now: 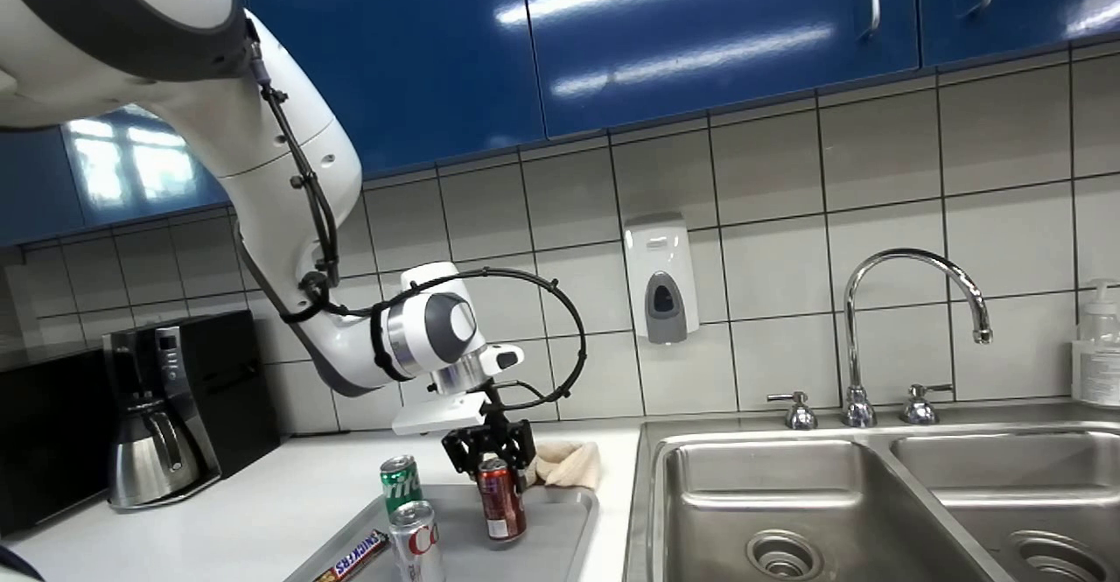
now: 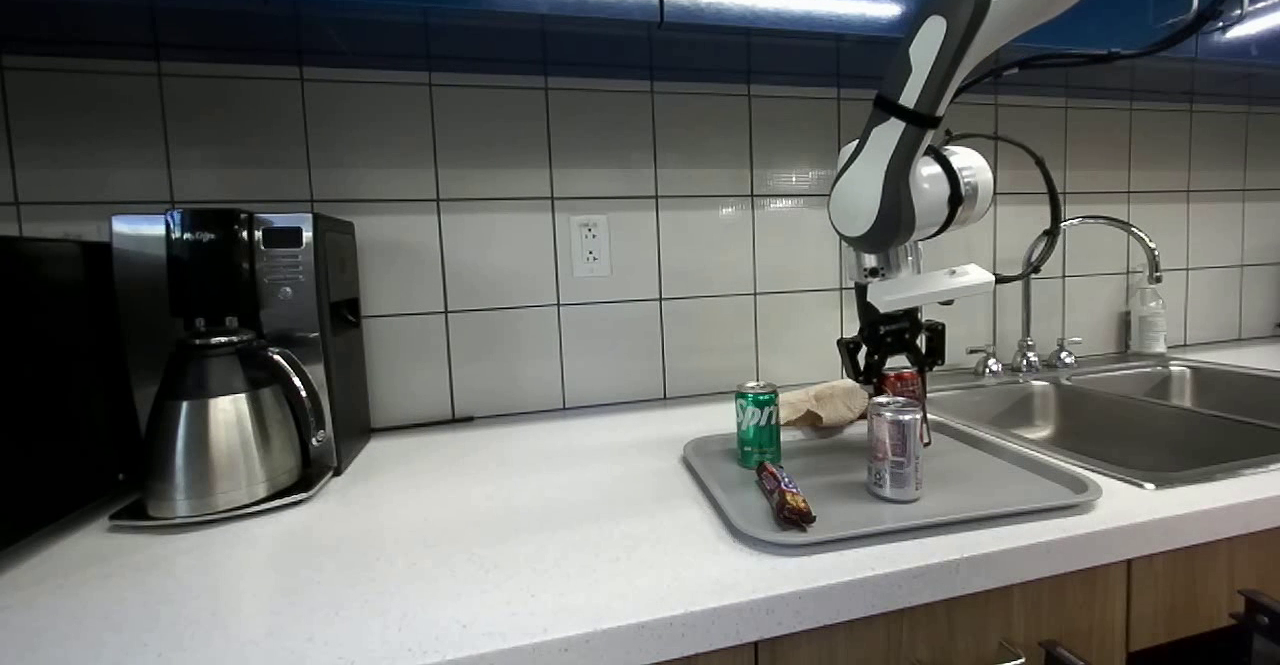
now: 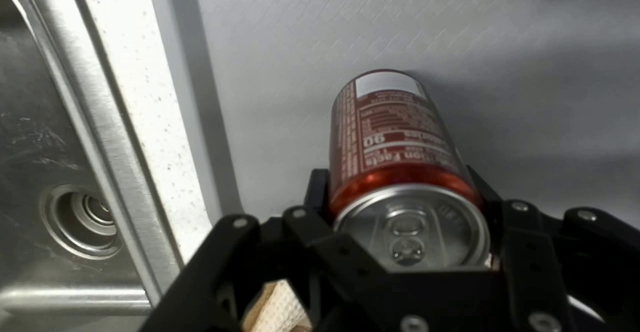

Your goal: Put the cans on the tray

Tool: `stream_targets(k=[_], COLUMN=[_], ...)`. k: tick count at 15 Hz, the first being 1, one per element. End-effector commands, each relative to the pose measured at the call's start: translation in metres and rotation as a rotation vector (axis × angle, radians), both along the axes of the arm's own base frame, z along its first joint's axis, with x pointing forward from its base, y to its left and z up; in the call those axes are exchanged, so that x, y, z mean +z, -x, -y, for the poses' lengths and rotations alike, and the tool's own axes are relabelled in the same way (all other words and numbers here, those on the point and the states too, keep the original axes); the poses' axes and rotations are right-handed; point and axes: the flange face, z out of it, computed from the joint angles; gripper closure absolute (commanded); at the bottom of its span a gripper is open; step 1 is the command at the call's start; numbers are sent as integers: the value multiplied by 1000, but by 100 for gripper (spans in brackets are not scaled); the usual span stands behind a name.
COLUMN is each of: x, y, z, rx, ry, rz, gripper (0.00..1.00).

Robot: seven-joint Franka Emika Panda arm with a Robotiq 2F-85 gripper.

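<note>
Gripper (image 1: 500, 469): in an exterior view, clenched on the red can (image 1: 502, 505) close to its top, presumably to let the base land first.
Red can: roughly upright over the tray (image 1: 553, 525); at or just above its surface, contact hard to tell.
Crumpled towel (image 1: 569, 464): lies just behind the tray; judged a snag risk for any rearward move.
Silver can (image 2: 895, 450): in an exterior view, stands upright on the tray in front of the red can, hiding most of it.
Green can (image 2: 758, 425): upright on the tray, apart from the other cans, likely to leave the third its place.
Candy bar (image 2: 785, 495): lies on the tray in front of the green can.
Fingers (image 3: 316, 192): in the wrist view, straddle the red can's upper end on opposite sides.
Sink (image 3: 110, 122): lies beyond the tray's rim and a counter strip (image 3: 145, 97); better not drift that way.
Free room: bare tray floor either side of the red can; judged enough for letting go, then lifting straight up.
</note>
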Motion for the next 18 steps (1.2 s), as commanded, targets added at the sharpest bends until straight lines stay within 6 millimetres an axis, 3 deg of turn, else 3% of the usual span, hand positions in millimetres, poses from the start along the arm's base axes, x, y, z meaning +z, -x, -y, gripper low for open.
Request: stream_targets(k=[1,6,7,8,9,13,18], x=[1,-1,0,1,2,19,59], y=[-2,-3,-2,-2,-2,-4,-3], z=[3,2,2,1,1,-1,1], rx=[18,24,26,31,35,46,46], ry=[-21,-28,-30,-30,-34,-33,-15], rz=[13,17,13,6,7,25,96], gripper=[61,61,27,10,4,0,0])
